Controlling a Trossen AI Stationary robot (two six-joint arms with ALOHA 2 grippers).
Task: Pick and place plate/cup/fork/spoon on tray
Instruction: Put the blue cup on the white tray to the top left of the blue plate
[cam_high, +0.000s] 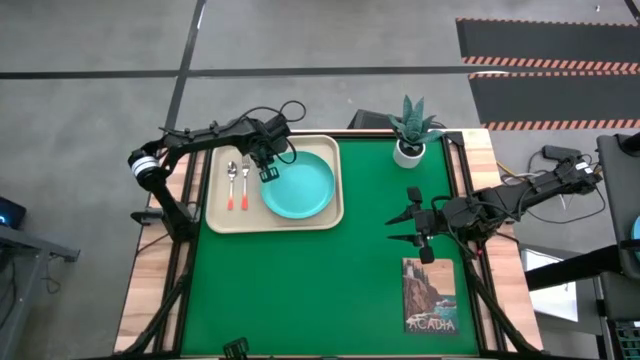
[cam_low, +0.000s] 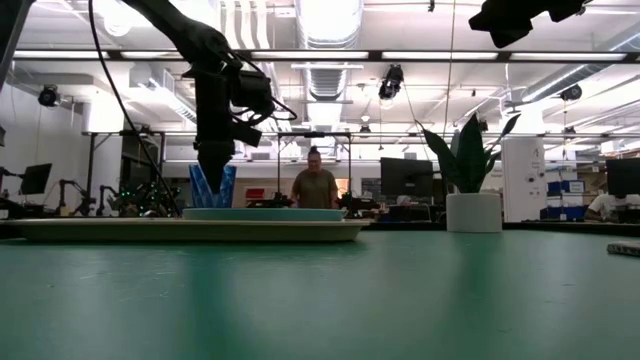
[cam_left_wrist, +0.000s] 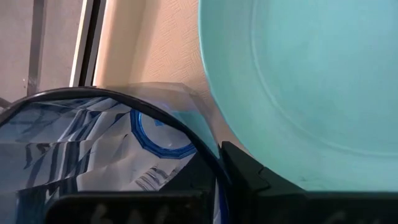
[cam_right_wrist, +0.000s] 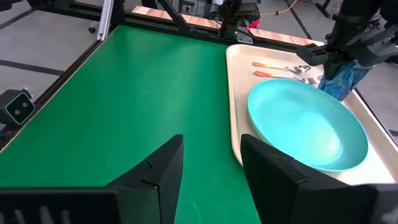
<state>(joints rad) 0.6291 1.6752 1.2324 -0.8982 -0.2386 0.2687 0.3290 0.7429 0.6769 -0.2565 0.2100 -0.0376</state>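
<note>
Left gripper (cam_high: 267, 165) clamped on cup (cam_right_wrist: 341, 79), over tray (cam_high: 218, 215) beside plate (cam_high: 298, 186), right gripper (cam_high: 411, 224) spread, empty.

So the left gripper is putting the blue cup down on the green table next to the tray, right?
Not quite. The left gripper holds the blue cup over the tray, beside the plate, not on the green table. The high view shows it.

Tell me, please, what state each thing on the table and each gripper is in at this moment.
plate: flat on the tray.
cup: upright, on the tray beside the plate, held by the left gripper.
fork: lying on the tray.
spoon: lying on the tray beside the fork.
tray: flat on the table.
left gripper: shut on the cup.
right gripper: open, empty, over the green mat.
</note>
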